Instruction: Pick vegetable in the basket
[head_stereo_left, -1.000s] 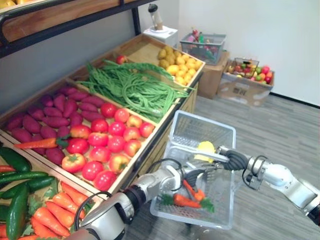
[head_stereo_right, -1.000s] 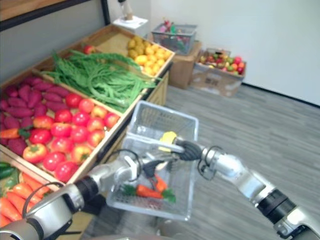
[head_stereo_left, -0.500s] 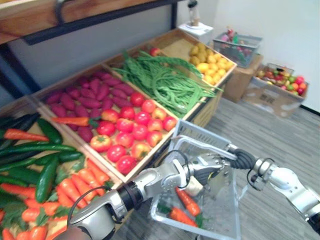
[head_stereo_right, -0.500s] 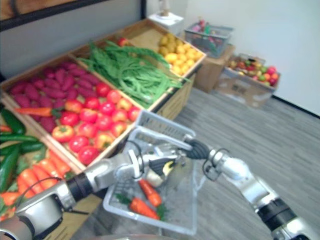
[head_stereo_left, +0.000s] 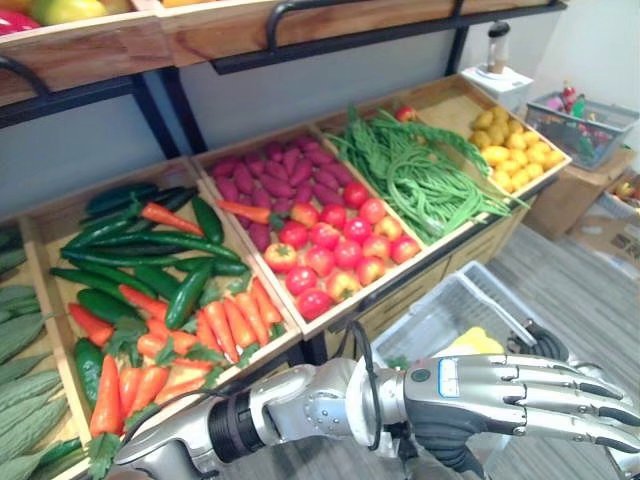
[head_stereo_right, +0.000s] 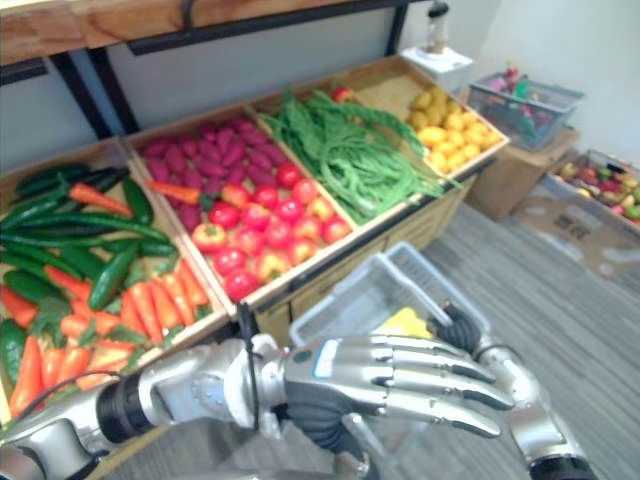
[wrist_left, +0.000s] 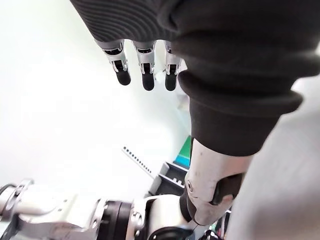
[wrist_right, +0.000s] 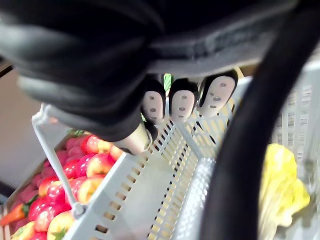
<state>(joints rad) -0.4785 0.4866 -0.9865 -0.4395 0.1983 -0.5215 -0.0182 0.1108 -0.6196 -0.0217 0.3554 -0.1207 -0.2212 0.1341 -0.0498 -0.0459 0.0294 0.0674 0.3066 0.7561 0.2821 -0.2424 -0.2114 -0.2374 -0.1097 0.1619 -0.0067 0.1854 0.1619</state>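
Observation:
My left hand (head_stereo_left: 520, 400) hangs close in front of the camera, above the basket, with its fingers (wrist_left: 145, 70) straight and nothing in it. Behind it is the grey plastic basket (head_stereo_left: 440, 315), partly hidden by the hand. A yellow vegetable (head_stereo_left: 478, 342) lies inside the basket (wrist_right: 140, 185). My right hand (head_stereo_right: 460, 328) holds the basket from the right, fingers (wrist_right: 182, 105) curled round its handle. On the stall, carrots (head_stereo_left: 230, 325) lie with cucumbers (head_stereo_left: 150, 250) in the nearest bin.
The wooden stall also holds tomatoes (head_stereo_left: 335, 250), purple sweet potatoes (head_stereo_left: 285, 170), green beans (head_stereo_left: 420, 180) and yellow fruit (head_stereo_left: 510, 140). A shelf with a black rail (head_stereo_left: 300, 30) runs above it. Another basket (head_stereo_left: 580, 110) and boxes (head_stereo_right: 590, 200) stand on the floor at the right.
The camera has swung towards the stall's left bins. My left hand has risen out of the basket, away from the carrots there, and is now spread flat near the camera. The right hand keeps the handle.

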